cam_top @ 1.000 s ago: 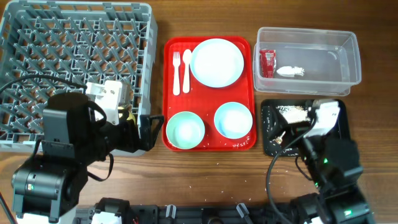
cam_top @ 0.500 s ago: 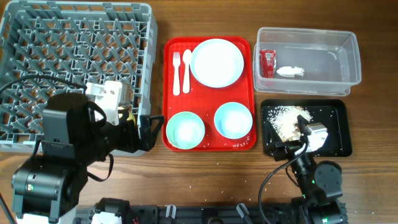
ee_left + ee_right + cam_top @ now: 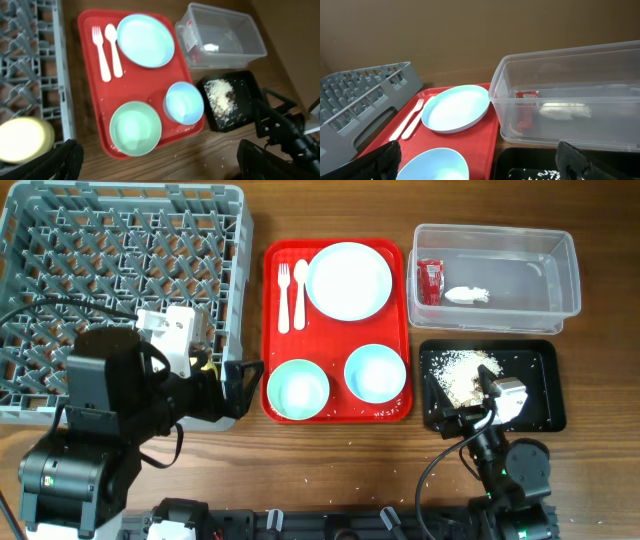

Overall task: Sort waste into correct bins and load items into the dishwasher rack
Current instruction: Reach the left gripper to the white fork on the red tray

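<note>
Left gripper (image 3: pixel 160 167): released, fingers spread wide with nothing between them; I saw it over the right edge of the dishwasher rack, beside the red tray (image 3: pixel 335 340).
Right gripper (image 3: pixel 475 167): also spread and empty, sitting low at the near edge of the black tray (image 3: pixel 535 385).
Waste: the red sachet (image 3: pixel 429 281) and white napkin (image 3: pixel 466 295) lay in the clear tub (image 3: pixel 495 228); the food scraps (image 3: pixel 462 372) lay in the black tray.
Dishes: the plate (image 3: pixel 348 280), fork (image 3: pixel 284 296), spoon (image 3: pixel 299 290), mint-green bowl (image 3: pixel 298 390) and light-blue bowl (image 3: pixel 375 372) sat on the red tray.
Cup: the yellow cup (image 3: pixel 22 141) sat in the dishwasher rack (image 3: pixel 120 250), just beside my left finger.
</note>
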